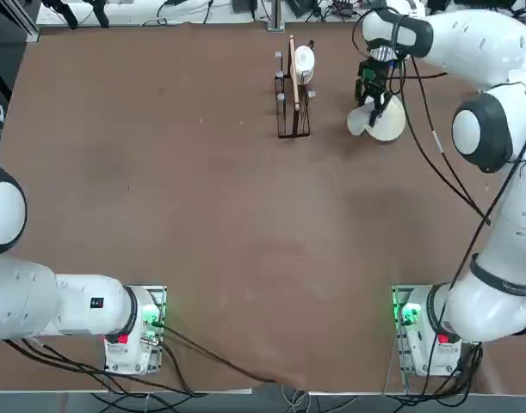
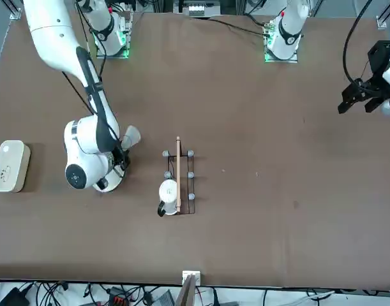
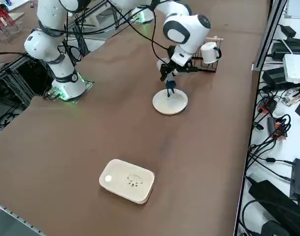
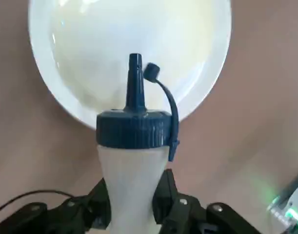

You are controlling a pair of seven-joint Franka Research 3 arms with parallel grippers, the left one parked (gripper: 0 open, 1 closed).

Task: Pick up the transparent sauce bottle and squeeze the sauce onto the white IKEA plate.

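Table: broad brown tabletop point(image 1: 202, 224), bare over most of its area.
Right arm: white jointed robot arm point(image 1: 495, 129) reaching from its base at the near edge out to the far right part of the table, wrist bent downward over the plate.
Box: white rounded-rectangular box point(image 3: 127, 180) lying flat on the table, well apart from everything else, toward the robot's right-hand edge.
Rack: thin dark wire rack point(image 1: 293, 99) with a light wooden rod, standing to the left of the plate in the overhead view; a white mug with a dark handle hangs at its side.
Plate: the white IKEA plate point(image 3: 170, 102), round, cream-white with a shallow raised rim, flat on the table directly beneath the gripper; its surface looks clean in the wrist view.
Right gripper: black two-finger gripper point(image 4: 131, 197) hanging above the plate, fingers clenched on the bottle's body from both sides.
Bottle: the transparent sauce bottle point(image 4: 131, 175), small, clear-whitish plastic with a dark blue nozzle cap, held in the gripper off the table, nozzle tipped toward the plate; the little blue tip cover dangles open on its strap beside the nozzle.
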